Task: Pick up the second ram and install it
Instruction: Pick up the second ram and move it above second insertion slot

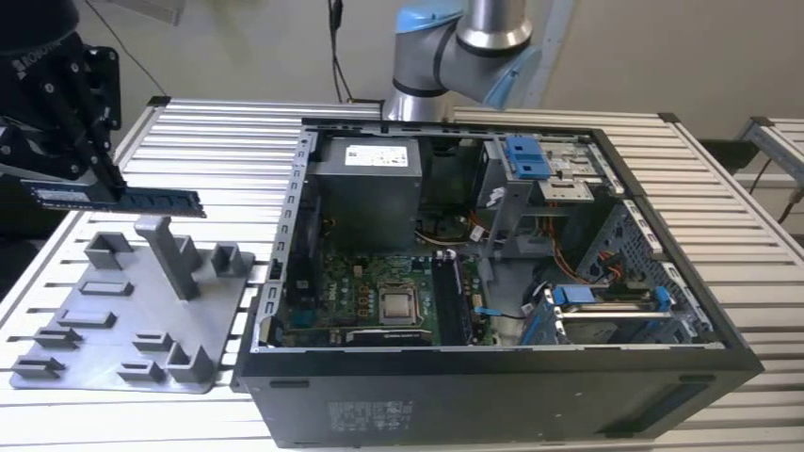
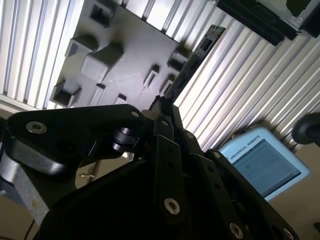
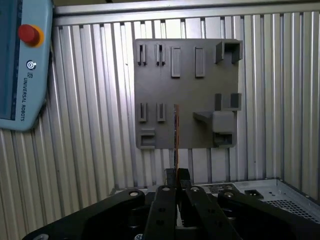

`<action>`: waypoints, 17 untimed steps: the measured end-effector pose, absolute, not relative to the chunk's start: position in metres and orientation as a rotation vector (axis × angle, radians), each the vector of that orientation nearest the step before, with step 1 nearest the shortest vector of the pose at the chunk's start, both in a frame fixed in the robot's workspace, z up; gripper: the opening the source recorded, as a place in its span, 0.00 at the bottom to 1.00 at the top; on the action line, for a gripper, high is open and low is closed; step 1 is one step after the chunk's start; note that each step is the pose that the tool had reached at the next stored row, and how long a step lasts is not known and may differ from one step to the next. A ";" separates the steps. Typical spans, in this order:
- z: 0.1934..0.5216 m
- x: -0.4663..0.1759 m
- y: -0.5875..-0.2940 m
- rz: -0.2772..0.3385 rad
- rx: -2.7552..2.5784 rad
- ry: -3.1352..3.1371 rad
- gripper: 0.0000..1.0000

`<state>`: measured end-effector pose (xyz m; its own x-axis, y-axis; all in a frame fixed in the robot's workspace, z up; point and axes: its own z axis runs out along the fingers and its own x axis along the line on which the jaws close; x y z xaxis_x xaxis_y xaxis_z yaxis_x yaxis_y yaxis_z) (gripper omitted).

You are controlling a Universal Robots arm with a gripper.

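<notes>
the arm's downward-pointing jaws clamp the second ram, holding it level above the grey fixture tray.

A robotics lab: a slatted aluminium worktop carries an open computer case and a grey fixture tray, with a teach pendant nearby.

Maker's lettering on teach pendant, illegible pale sticker on power supply
</notes>
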<state>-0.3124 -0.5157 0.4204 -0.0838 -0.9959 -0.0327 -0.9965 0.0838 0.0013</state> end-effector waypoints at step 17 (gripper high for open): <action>0.420 -0.265 -0.516 0.036 -2.110 2.295 0.14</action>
<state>-0.2651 -0.5157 0.4204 -0.0838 -0.9959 -0.0327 -0.9965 0.0838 0.0014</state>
